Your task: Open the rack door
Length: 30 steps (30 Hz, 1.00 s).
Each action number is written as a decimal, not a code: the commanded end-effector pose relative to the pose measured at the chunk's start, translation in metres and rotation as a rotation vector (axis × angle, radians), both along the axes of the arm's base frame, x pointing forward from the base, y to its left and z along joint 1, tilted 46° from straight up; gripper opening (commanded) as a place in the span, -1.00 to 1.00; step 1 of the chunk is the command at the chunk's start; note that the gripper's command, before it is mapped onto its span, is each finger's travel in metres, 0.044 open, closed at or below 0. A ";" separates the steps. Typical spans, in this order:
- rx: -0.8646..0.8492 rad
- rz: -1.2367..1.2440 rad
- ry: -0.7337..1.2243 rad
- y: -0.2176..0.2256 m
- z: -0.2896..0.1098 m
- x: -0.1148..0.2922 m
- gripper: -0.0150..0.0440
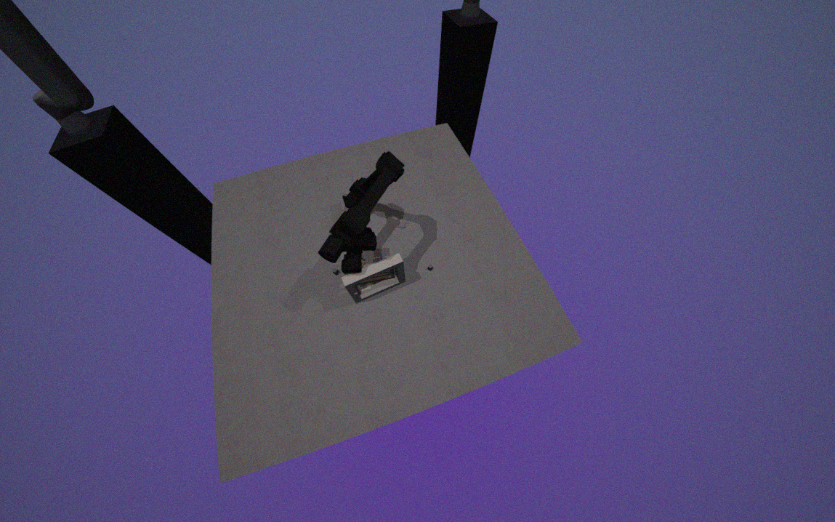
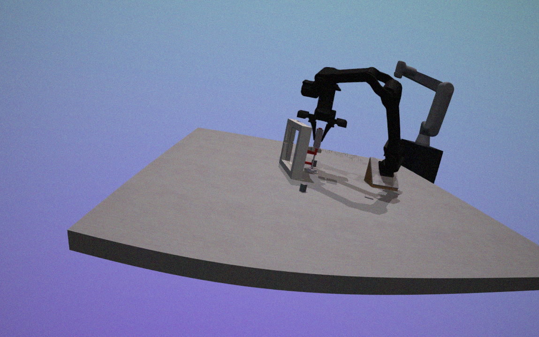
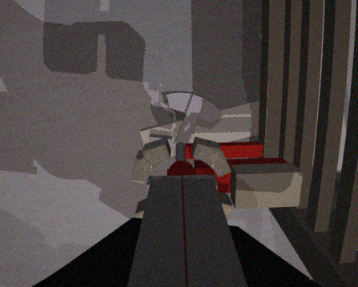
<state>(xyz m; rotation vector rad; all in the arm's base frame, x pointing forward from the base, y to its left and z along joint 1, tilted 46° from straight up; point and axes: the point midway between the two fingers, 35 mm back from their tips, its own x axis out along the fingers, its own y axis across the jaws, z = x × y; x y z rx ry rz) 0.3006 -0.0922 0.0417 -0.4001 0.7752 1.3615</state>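
Observation:
The pale rack frame [image 1: 378, 265] [image 2: 301, 155] stands upright on the table [image 1: 291, 376] [image 2: 221, 201]. The slatted door [image 3: 294, 80] [image 1: 376, 279] is partly open: its slats stand at a slant to the frame, and in the exterior view the frame's opening looks empty. The upright grey handle [image 2: 320, 128] [image 3: 160, 240] has a thin red line down its middle and red links [image 3: 244, 151] [image 2: 312, 151] to the door. My gripper [image 2: 319, 140] [image 3: 183, 234] is shut on the handle from above. In the top view the arm hides the fingertips. The handle's exact turn cannot be told.
Small dark blocks [image 2: 303, 187] [image 1: 429, 267] [image 1: 336, 272] lie beyond both ends of the frame. A thin flat piece [image 2: 368, 197] lies near my arm's base. A grey arm [image 2: 438, 104] [image 1: 31, 61] stands on a black pedestal beyond the table edge; another pedestal [image 1: 464, 65] is behind.

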 end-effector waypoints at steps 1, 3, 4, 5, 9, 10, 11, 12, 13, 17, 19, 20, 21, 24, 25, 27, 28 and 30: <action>0.000 -0.062 0.057 0.003 0.004 -0.006 -0.42; 0.001 -0.093 0.088 0.004 0.005 -0.010 -0.42; 0.001 -0.108 0.104 0.005 0.006 -0.012 -0.42; 0.002 -0.122 0.118 0.006 0.007 -0.014 -0.42; 0.003 -0.175 0.174 0.010 0.011 -0.022 -0.42; 0.004 -0.189 0.188 0.012 0.012 -0.024 -0.42; 0.004 -0.204 0.203 0.013 0.013 -0.026 -0.42; 0.005 -0.219 0.219 0.014 0.014 -0.028 -0.42; 0.005 -0.235 0.235 0.016 0.016 -0.030 -0.42; 0.007 -0.291 0.294 0.021 0.021 -0.037 -0.42; 0.008 -0.320 0.323 0.024 0.024 -0.040 -0.42; 0.009 -0.333 0.338 0.025 0.025 -0.042 -0.42; 0.009 -0.347 0.352 0.027 0.027 -0.043 -0.42; 0.011 -0.389 0.395 0.032 0.031 -0.048 -0.42; 0.011 -0.403 0.410 0.033 0.033 -0.049 -0.42; 0.012 -0.426 0.434 0.036 0.035 -0.051 -0.42; 0.012 -0.438 0.446 0.037 0.037 -0.053 -0.42; 0.013 -0.462 0.471 0.040 0.040 -0.055 -0.42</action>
